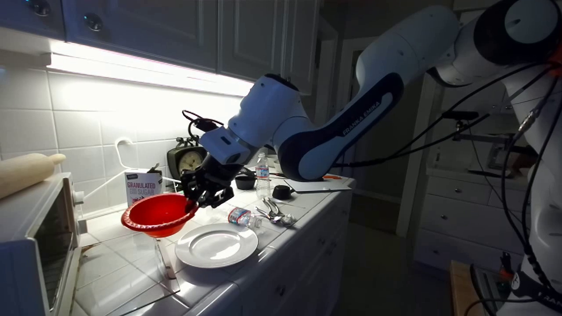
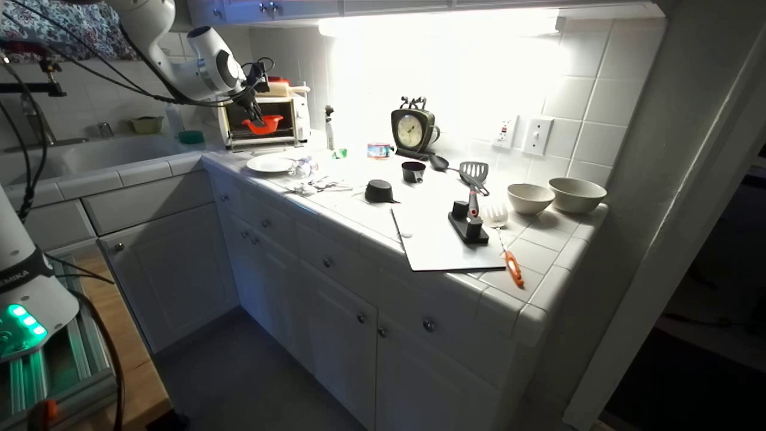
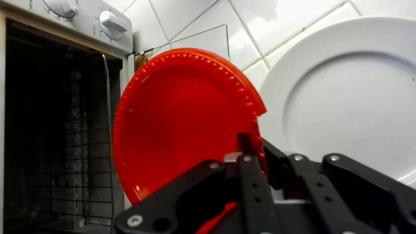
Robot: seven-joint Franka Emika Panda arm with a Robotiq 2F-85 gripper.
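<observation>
My gripper (image 1: 193, 202) is shut on the rim of a red bowl (image 1: 160, 215), one finger inside the bowl and one outside. The bowl is held in the air, over the open glass door (image 1: 127, 272) of a toaster oven (image 1: 26, 254). In the wrist view the bowl (image 3: 182, 110) lies between the dark oven opening (image 3: 58, 146) and a white plate (image 3: 344, 104). Its rim looks bent beside the fingers (image 3: 256, 146). The bowl looks empty. The bowl (image 2: 269, 124) also shows before the oven in an exterior view. The plate (image 1: 217, 245) rests on the counter.
A sugar box (image 1: 144, 186) and a clock (image 1: 186, 158) stand by the wall. A bottle lies (image 1: 243, 218) behind the plate, near metal utensils (image 1: 272, 210); another stands upright (image 1: 262, 175). A rolling pin (image 1: 30, 173) lies on the oven. Black cups (image 2: 379, 190) and pale bowls (image 2: 575, 194) stand farther along.
</observation>
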